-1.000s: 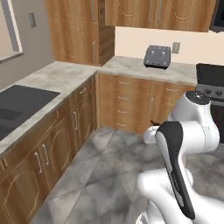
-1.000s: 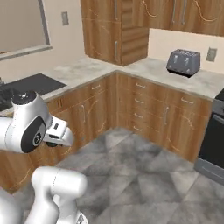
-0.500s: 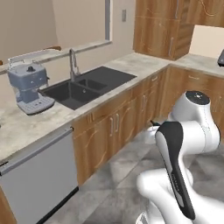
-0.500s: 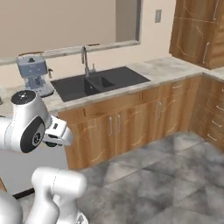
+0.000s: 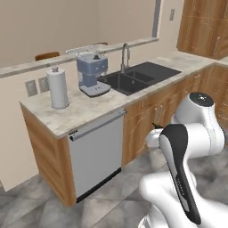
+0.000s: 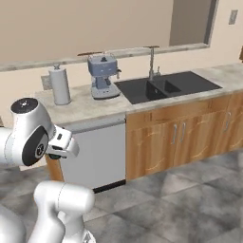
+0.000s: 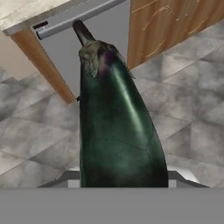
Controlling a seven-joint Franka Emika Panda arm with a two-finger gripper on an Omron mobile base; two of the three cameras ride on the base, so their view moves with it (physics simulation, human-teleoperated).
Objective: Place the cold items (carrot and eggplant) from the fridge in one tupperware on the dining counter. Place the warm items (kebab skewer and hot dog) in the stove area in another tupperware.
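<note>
- The counter (image 5: 95, 109) is the biggest thing here, a pale stone top running along the wall over wooden cabinets (image 6: 180, 137), with a raised ledge (image 5: 40, 67) behind it.
- Floor (image 6: 190, 204) is grey stone tile, seen below everything in the base views and the hand view.
- A silver dishwasher (image 5: 95, 153) sits under the counter's near end, with a wood end panel (image 7: 41, 63) beside it. In the hand view its handle (image 7: 76, 17) runs across the top.
- The dark double sink (image 5: 138, 76) is set into the counter further along, with a tall curved faucet (image 5: 124, 55) behind it.
- The eggplant (image 7: 116, 127) is really close in the hand view: dark purple-green, glossy, stem end pointing away from the hand toward the dishwasher, up off the floor.
- The gripper (image 7: 122, 181) seems to have the eggplant's fat end, since it rises straight out from where the fingertips would be, but the eggplant covers them so I can't see the contact. Jaws look about halfway apart, spread around it.
- A blue-grey coffee machine (image 5: 92, 75) stands on the counter just left of the sink in the left base view.
- A paper towel roll (image 5: 58, 89) stands upright on its holder near the counter's end, a bit apart from the coffee machine.
- A wall outlet (image 5: 31, 87) sits just behind the roll.
</note>
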